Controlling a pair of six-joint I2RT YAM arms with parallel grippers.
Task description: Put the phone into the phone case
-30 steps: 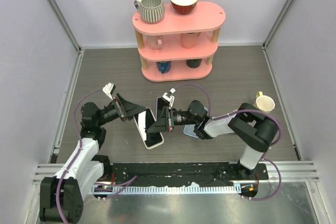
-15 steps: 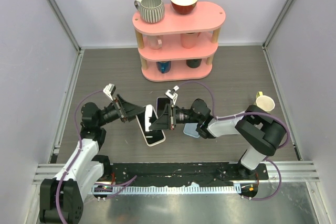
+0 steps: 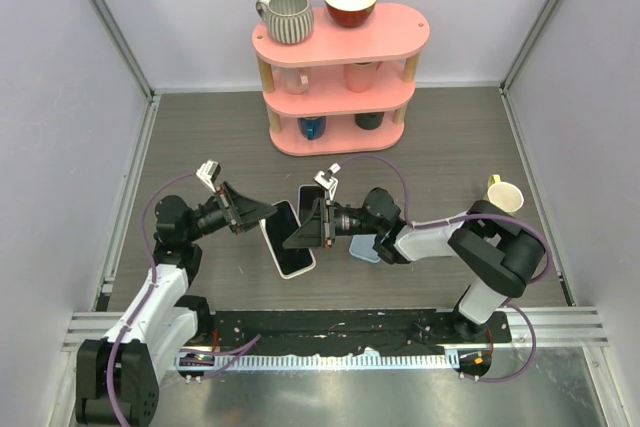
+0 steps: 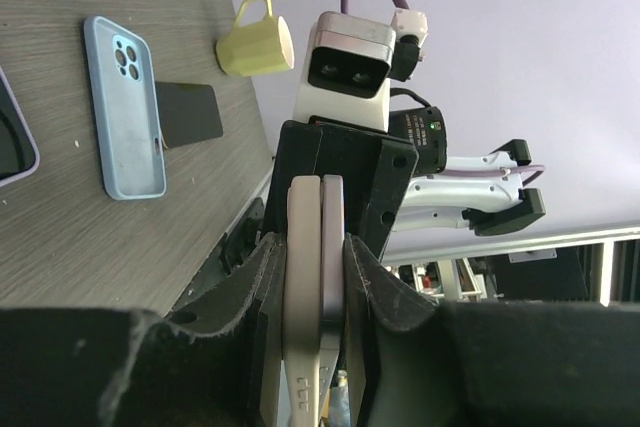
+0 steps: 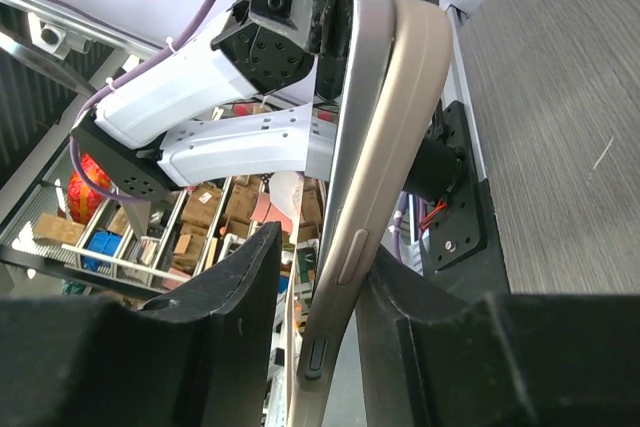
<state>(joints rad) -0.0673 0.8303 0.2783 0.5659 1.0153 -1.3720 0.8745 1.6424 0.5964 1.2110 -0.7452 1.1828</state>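
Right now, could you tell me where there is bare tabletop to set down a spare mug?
Bare tabletop lies back left, between the pink shelf and the left wall, and back right, between the shelf and the yellow mug. The centre is crowded: the left gripper and right gripper meet at the phone, with the blue case just beside them.

Walls: pale lilac panels (image 3: 60, 97) on three sides | Table (image 3: 200, 137): dark grey wood grain | Furniture: pink three-tier shelf (image 3: 400, 32) at the back, grey mug (image 3: 288, 17) and red bowl (image 3: 351, 1) on top | Light: even
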